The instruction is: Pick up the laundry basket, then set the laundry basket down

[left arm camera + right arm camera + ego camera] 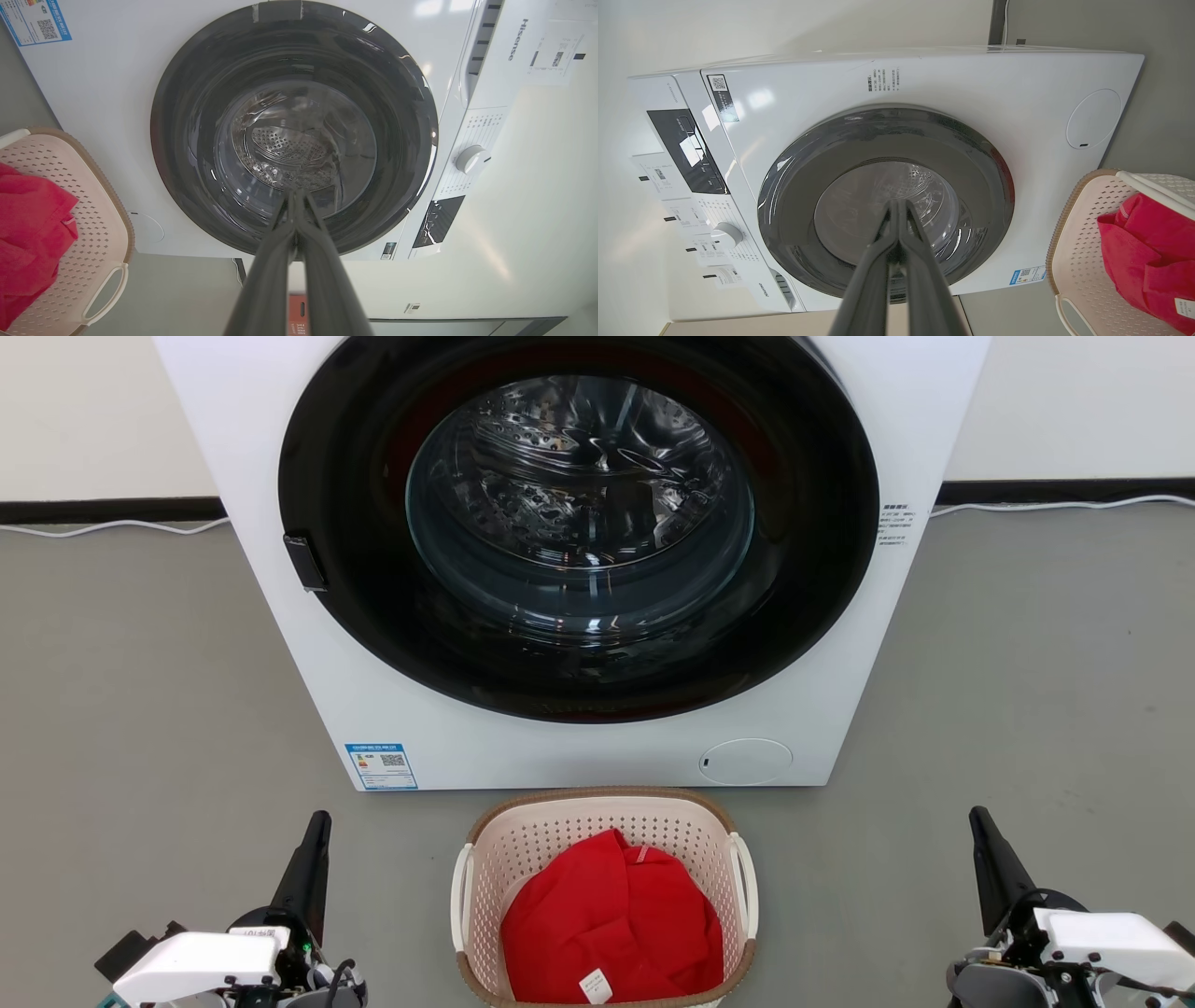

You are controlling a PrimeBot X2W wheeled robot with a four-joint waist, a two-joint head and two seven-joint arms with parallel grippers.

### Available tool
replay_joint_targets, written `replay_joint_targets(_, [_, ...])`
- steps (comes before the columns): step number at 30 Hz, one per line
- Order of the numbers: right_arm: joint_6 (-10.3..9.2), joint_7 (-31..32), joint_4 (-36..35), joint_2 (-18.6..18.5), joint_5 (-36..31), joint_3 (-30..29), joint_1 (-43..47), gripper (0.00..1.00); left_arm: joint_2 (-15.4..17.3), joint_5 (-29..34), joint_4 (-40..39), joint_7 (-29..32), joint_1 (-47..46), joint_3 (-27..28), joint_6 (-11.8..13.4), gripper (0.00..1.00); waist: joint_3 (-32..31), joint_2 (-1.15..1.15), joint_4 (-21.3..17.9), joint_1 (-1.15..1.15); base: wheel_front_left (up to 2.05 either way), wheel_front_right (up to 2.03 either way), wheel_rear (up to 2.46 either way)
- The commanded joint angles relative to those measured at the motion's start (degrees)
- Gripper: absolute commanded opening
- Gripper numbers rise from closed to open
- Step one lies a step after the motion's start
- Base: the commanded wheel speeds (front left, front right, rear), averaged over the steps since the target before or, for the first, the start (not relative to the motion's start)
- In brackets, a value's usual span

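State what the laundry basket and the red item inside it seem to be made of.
Laundry basket: likely moulded matte plastic, given its regular holes and smooth white handles; the brown rim looks woven, perhaps imitation. Red item: soft fabric, creased, with a white label.

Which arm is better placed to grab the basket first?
Left, marginally: in the head view the left gripper sits nearer the laundry basket than the right gripper. Both are shut and clear of it.

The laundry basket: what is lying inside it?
Inside the laundry basket lies a crumpled red garment with a small white label. It covers most of the bottom, so anything under it cannot be seen.
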Motion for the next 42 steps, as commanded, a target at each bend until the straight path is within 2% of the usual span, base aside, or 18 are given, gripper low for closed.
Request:
replay_joint_targets(1, [0.42,0.6,-1.4,-0.4,0.3,0.9,-3.2,0.0,0.6,-0.2,-1.2,0.3,-3.1,1.8,-0.4,0.0,0.0,0.0,0.0,0.0,0.0,0.0,0.0])
replay_joint_targets(42, [0.42,1.1,-1.4,0.0,-0.2,0.3,-3.3,0.0,0.4,0.0,-1.2,0.5,-3.1,2.0,-0.4,0.0,0.0,0.0,0.0,0.0,0.0,0.0,0.0])
